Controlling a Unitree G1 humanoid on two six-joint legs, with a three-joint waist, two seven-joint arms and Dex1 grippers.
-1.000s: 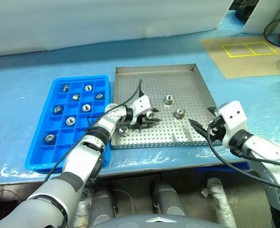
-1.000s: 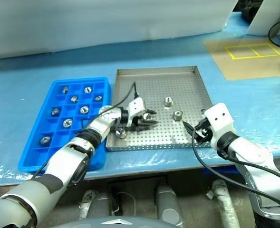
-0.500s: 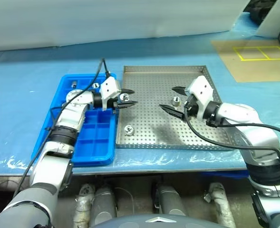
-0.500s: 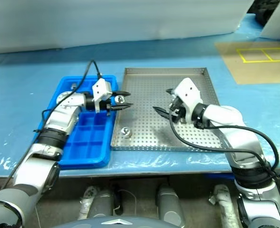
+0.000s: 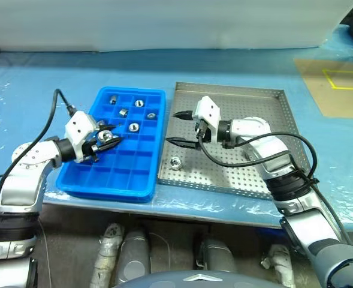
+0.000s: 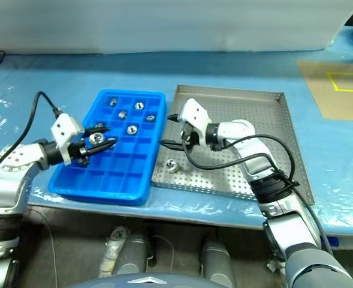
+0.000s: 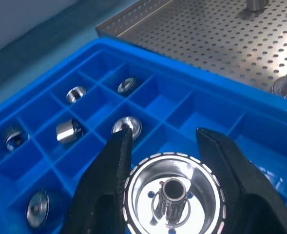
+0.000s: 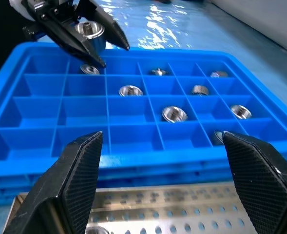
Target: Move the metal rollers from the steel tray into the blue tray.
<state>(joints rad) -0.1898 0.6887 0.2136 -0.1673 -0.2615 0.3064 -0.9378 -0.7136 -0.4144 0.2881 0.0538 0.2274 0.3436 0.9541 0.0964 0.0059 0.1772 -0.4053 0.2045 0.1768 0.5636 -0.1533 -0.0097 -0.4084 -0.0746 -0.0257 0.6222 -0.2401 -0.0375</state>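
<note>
Left gripper (image 5: 104, 139) pinches a metal roller (image 7: 171, 195) over the blue tray (image 5: 117, 180).

Its fingers hide the roller's flanks; the shiny, hollow face shows. A second ago this gripper was over the steel tray (image 5: 272, 99); now it hangs above the blue tray's 9 o'clock side. Right gripper (image 5: 178, 127), jaws spread and empty, has swung to the steel tray's 9 o'clock rim. One loose roller (image 5: 175, 162) lies at 7 o'clock there.

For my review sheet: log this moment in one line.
left gripper: shut on roller, over blue tray | right gripper: open, empty, over steel tray
</note>
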